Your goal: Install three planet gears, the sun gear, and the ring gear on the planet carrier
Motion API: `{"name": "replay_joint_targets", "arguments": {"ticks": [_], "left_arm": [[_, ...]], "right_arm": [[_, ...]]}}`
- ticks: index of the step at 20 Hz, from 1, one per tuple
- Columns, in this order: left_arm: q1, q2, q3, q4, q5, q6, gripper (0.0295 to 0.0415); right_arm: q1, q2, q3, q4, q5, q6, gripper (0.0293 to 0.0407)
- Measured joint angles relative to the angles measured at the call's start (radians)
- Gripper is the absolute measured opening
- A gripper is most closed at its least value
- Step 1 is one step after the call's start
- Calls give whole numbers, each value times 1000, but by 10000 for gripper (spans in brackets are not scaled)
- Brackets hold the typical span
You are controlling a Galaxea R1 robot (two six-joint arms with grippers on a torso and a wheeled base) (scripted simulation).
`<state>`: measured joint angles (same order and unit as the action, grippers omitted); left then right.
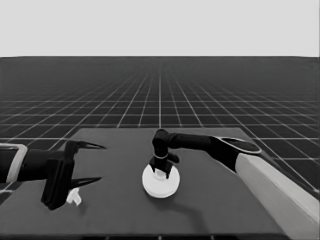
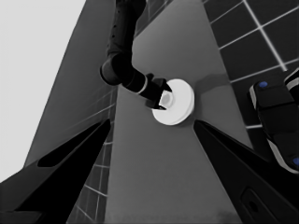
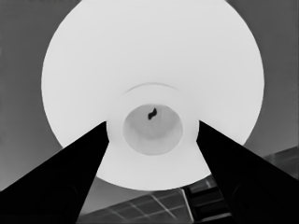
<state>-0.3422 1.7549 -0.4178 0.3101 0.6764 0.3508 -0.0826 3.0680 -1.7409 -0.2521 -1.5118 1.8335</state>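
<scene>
Mid-surface is blocked by the larger round part point(image 1: 160, 183) with the right gripper point(image 1: 161, 173) on it; the left end has the left gripper point(image 1: 92, 162) over a thin white piece point(image 1: 74, 196).

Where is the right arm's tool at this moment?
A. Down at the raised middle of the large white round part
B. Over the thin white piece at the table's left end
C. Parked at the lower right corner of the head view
A: the right tool is down on the larger round part, its fingers on either side of the raised hub; the left tool waits by the thin white piece.

Dark table point(image 1: 210, 210): larger round part point(image 1: 160, 183) near middle; thin white piece point(image 1: 74, 197) at left end.
</scene>
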Motion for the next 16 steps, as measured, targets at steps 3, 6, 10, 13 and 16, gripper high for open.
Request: {"name": "replay_joint_targets", "arguments": {"ticks": [3,6,10,13,16], "left_arm": [[0,0,0,0,0,0,385],[0,0,0,0,0,0,385],[0,0,0,0,0,0,385],[0,0,0,0,0,0,385],[0,0,0,0,0,0,385]], "right_arm": [[0,0,0,0,0,23,373],[0,0,0,0,0,29,384],[1,0,0,0,0,30,385],[41,-6,28,35,-17,-164,387],[99,-10,50,79,-28,-399,385]]}}
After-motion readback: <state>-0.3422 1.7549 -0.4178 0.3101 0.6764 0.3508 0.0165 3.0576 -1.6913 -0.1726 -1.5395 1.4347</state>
